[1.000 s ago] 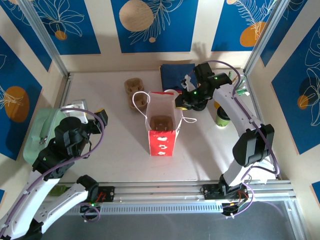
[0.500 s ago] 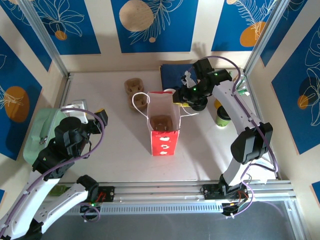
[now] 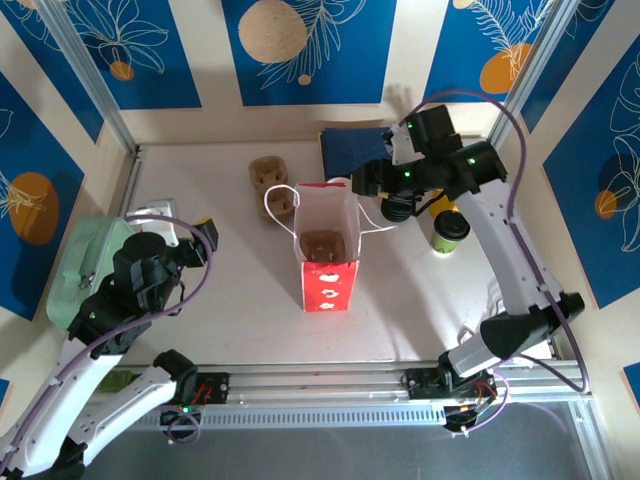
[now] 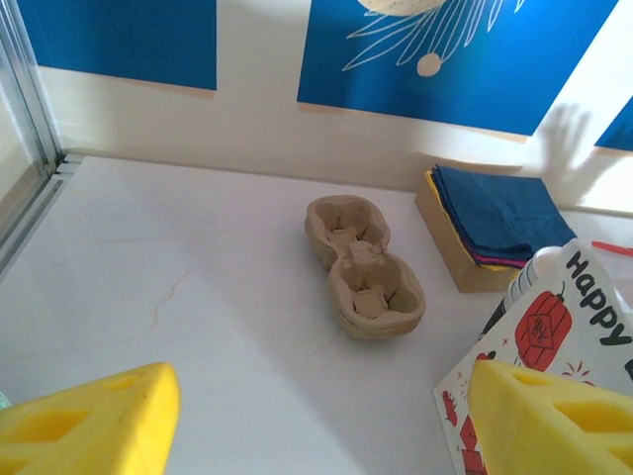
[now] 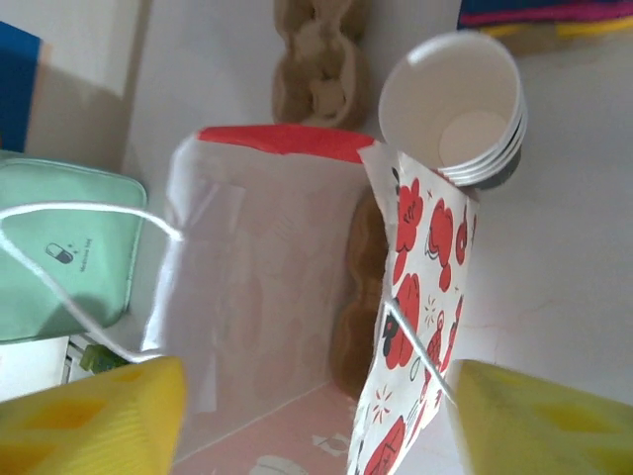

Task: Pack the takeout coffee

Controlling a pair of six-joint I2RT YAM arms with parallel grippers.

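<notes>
The takeout coffee (image 3: 449,231), a small cup with a black lid, stands on the table right of the bag and beside my right arm. The red-and-white paper bag (image 3: 323,255) stands upright in the middle with a brown cardboard cup carrier (image 3: 322,243) on its floor. My right gripper (image 3: 372,190) hovers open at the bag's far right corner. In the right wrist view its yellow fingers (image 5: 94,421) straddle the bag's printed right wall (image 5: 410,297) and string handle without touching. My left gripper (image 3: 205,235) hangs open over the table at the left, nothing between its fingers (image 4: 89,426).
A stack of lidless white cups (image 5: 465,114) stands just behind the bag. A second cardboard carrier (image 3: 272,180) lies at the back left, folded blue napkins (image 3: 355,150) on a box at the back. A mint-green case (image 3: 85,265) sits at the left edge.
My right gripper has gone from shut to open at the bag's rim and drawn slightly back and right, its arm swinging outward. The bag stays upright. The left arm barely moved.
</notes>
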